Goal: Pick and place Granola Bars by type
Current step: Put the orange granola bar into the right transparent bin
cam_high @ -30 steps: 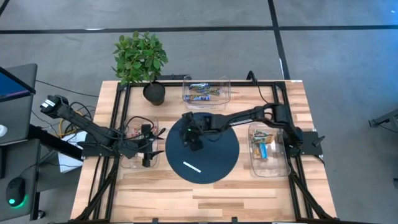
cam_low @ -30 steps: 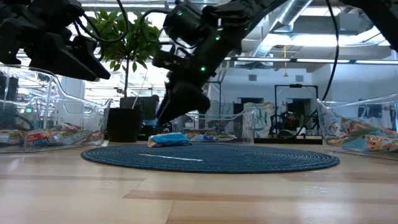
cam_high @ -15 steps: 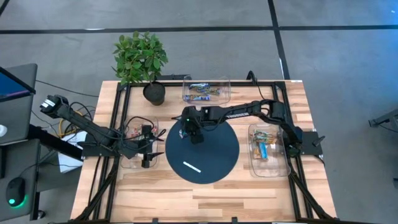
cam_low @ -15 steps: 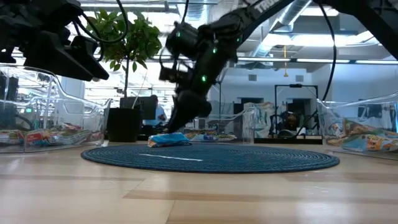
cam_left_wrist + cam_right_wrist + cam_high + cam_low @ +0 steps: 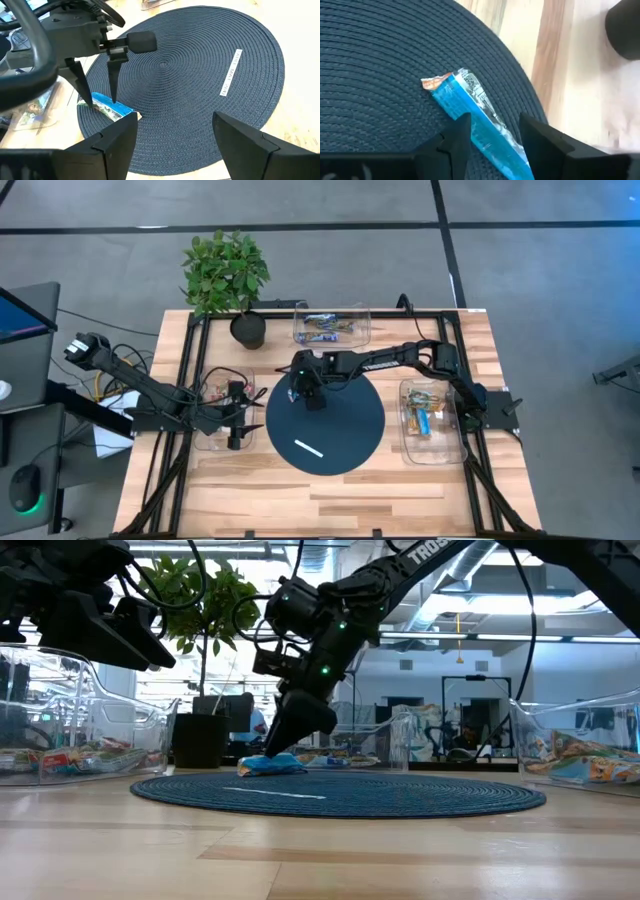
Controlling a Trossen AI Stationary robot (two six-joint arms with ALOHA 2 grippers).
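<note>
Right gripper: reached out over the far left edge of the round dark mat, pointing down at a blue-and-white granola bar.
Right fingers: spread apart, with the tips down at the bar. One tip stands on each side of the wrapper, which lies in the gap between them. They have not closed on it, and the bar lies flat on the mat.
Blue-and-white granola bar: at the mat's rim, on the side toward the potted plant. In the right wrist view it runs slantwise between the two fingers, its torn-looking end pointing away from the gripper. In the low view it shows as a low blue shape under the gripper.
Left gripper: waiting above the left bin, at the desk's left side. Its fingers are wide open and hold nothing.
Left bin: clear plastic, with multicoloured granola bars inside.
Far bin: clear, at the desk's far edge, holding dark and blue packets.
Right bin: clear, at the right side of the desk, with several mixed packets in it.
White stick: lying alone on the near part of the mat, well apart from the bar.
Desk: light wood planks.
</note>
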